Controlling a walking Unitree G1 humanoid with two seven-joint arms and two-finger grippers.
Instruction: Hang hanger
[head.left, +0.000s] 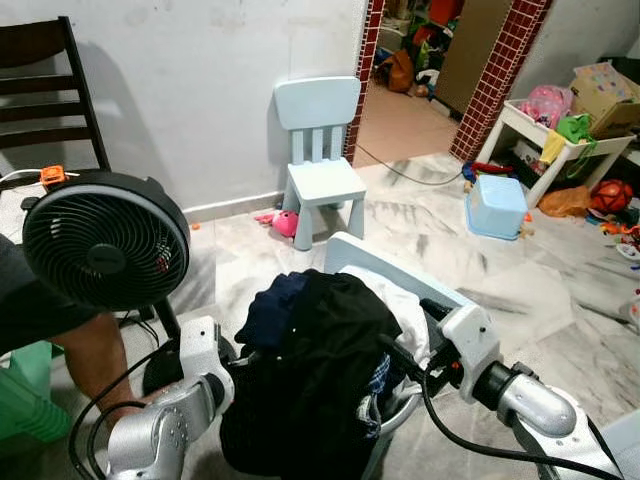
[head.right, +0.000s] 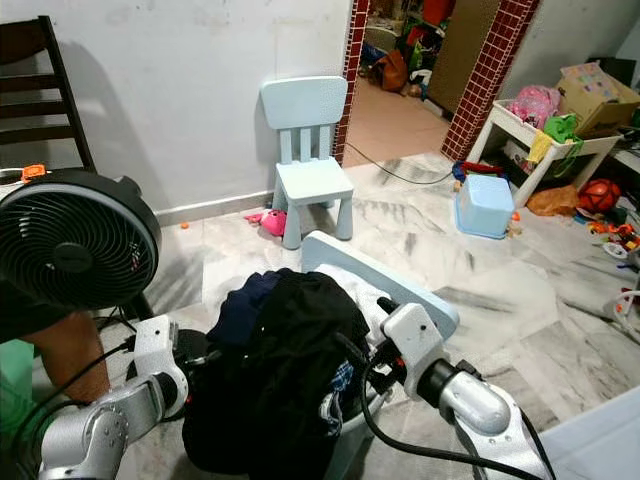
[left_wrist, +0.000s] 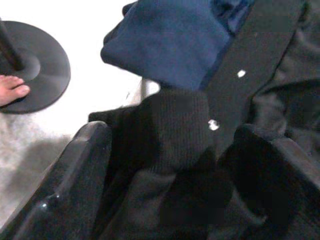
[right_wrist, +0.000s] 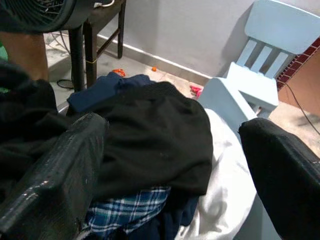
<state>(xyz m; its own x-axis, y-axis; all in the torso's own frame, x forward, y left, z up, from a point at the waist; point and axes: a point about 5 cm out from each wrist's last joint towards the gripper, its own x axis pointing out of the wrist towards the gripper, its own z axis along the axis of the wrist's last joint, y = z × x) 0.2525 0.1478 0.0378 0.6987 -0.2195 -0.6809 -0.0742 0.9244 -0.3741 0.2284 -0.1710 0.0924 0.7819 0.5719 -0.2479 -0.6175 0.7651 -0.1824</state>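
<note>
Left gripper (left_wrist: 170, 150) fingers spread against the black garment (head.left: 320, 370), right gripper (right_wrist: 175, 165) fingers wide apart over the clothes pile (right_wrist: 150, 150), small blue chair (head.left: 320, 150) by the wall, hanger hidden from sight

Heaped clothes (head.left: 320, 360) hide the basket; no hanger can be made out.

Clothes pile (head.left: 310, 370) on pale-blue chair (head.left: 385, 262).

Black fan (head.left: 105, 240) beside clothes pile (head.left: 315, 370) (dark garments).
</note>
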